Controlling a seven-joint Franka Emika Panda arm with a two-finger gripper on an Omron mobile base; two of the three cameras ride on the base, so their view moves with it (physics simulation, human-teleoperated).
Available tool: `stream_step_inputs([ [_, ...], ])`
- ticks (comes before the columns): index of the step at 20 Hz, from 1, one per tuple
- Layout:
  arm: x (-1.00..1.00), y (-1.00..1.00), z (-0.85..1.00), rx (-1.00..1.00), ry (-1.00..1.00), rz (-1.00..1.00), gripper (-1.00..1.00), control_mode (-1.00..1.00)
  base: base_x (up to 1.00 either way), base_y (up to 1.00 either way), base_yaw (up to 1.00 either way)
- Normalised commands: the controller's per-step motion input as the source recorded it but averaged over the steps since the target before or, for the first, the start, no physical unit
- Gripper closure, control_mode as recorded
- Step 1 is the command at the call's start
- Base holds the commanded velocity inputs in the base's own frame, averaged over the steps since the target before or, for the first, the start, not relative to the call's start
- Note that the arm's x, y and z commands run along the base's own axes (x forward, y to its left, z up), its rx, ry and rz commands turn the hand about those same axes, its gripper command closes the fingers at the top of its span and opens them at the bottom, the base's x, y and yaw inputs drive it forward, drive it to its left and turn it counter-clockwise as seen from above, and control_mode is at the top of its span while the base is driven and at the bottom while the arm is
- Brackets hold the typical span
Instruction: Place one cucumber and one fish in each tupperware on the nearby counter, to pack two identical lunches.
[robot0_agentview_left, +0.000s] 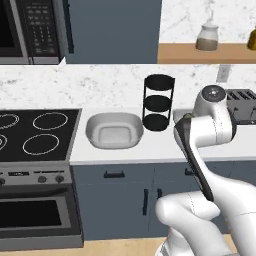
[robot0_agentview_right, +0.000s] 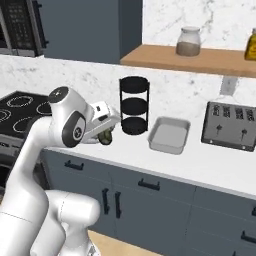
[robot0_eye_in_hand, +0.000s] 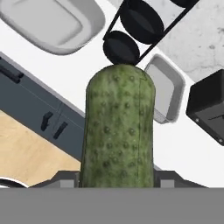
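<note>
gripper: the gripper (robot0_agentview_right: 106, 134) is clamped on the dark green cucumber (robot0_eye_in_hand: 117, 127), which stands lengthwise out of the jaws in the hand view; in the right base view a small green end of it shows under the hand, above the front of the counter (robot0_agentview_right: 210, 165).
cucumber handling: judged stiff, light and bumpy-skinned, so unlikely to slip; held near one end, it could pivot if swung fast, and a mid-length hold would be steadier.
white tub: the wide white tupperware (robot0_agentview_left: 113, 130) sits on the counter just right of the stovetop (robot0_agentview_left: 35, 134); in the hand view it lies at about 11 o'clock from the cucumber's tip. It looks empty.
black rack: the three-tier rack (robot0_agentview_left: 158, 102) stands between the two containers, at about 12 o'clock beyond the cucumber's tip in the hand view.
grey tray: the smaller light-grey tupperware (robot0_agentview_right: 169, 134) lies at roughly 2 o'clock from the tip in the hand view, just right of the rack; it looks empty.
toaster: a dark toaster (robot0_agentview_right: 230, 126) stands furthest right, near the wall.
fish: cannot be told from these views.
</note>
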Motion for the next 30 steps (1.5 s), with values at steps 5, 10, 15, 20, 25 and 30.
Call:
stream_step_inputs([
  [5, 0.0, 0.0, 0.0, 0.0, 0.0, 0.0, 1.0, 1.0, 0.64, 0.96, -0.05],
  [10, 0.0, 0.0, 0.0, 0.0, 0.0, 0.0, 1.0, 1.0, 0.13, 0.64, -0.04],
  [15, 0.0, 0.0, 0.0, 0.0, 0.0, 0.0, 1.0, 1.0, 0.59, 0.29, -0.02],
  [20, 0.01, 0.0, -0.05, 0.0, 0.02, 0.0, 1.0, -1.0, 0.18, 0.0, 0.0],
  [25, 0.26, 0.0, -0.58, 0.0, 0.19, -0.01, 1.0, -1.0, 0.0, 0.0, 0.0],
  [30, 0.61, -0.01, -0.47, 0.02, 0.37, 0.03, 1.0, -1.0, 0.0, 0.0, 0.0],
])
